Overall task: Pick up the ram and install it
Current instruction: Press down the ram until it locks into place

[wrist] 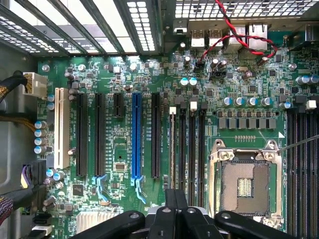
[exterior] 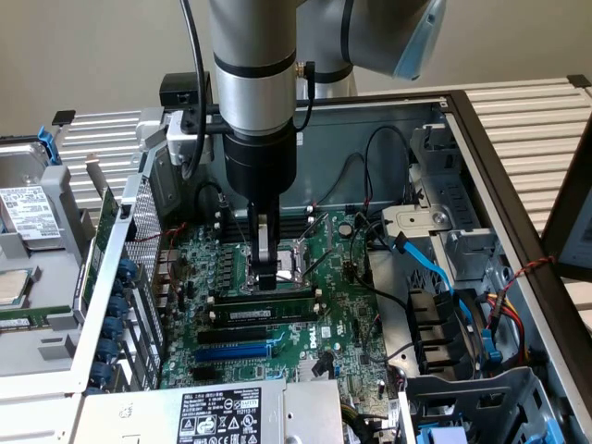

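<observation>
Ram upright on green motherboard

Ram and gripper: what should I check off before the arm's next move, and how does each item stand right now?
1. Jaws of the gripper closed: ok.
2. The ram stands upright along a memory slot, white label facing out: ok.
3. Gripper is above the ram's middle, not over an end: ok.
4. Fingertips touching the ram's top edge: cannot tell.
5. Ram fully seated, end latches closed: cannot tell.
6. Neighbouring memory slots empty, nothing lying across them: ok.
</observation>
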{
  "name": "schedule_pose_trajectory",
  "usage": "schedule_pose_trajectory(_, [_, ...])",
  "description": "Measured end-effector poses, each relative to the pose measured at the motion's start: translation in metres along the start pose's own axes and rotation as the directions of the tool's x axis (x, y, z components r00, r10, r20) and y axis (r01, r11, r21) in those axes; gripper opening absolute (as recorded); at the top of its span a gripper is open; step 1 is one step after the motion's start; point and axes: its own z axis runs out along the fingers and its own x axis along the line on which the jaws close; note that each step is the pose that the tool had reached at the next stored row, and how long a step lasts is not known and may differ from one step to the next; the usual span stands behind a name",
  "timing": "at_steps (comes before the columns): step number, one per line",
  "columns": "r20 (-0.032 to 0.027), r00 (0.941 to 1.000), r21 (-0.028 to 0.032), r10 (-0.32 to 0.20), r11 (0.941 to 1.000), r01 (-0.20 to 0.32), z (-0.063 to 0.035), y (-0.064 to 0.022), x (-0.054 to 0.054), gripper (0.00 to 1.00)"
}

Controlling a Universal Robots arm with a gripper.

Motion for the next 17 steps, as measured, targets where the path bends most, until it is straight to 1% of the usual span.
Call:
schedule_pose_trajectory(4, [0.0001,1.0,-0.0002,0.004,1.0,-0.004,0.0,0.0,0.0,0.1])
schedule_pose_trajectory(7, [0.0013,0.999,-0.0021,0.044,0.999,-0.044,0.0,0.0,0.0,0.1])
schedule_pose_trajectory(9, [0.0023,0.9974,-0.0035,0.072,0.9974,-0.072,0.0,0.0,0.0,0.1])
schedule_pose_trajectory(12, [0.0035,0.9933,-0.0056,0.116,0.9933,-0.116,0.0001,0.0,0.0,0.1])
schedule_pose_trajectory(16, [0.0037,0.984,-0.0088,0.178,0.984,-0.178,0.0006,0.0,0.0,0.1])
schedule_pose_trajectory(17, [0.0036,0.9821,-0.0104,0.188,0.982,-0.188,0.0008,0.0,0.0,0.1])
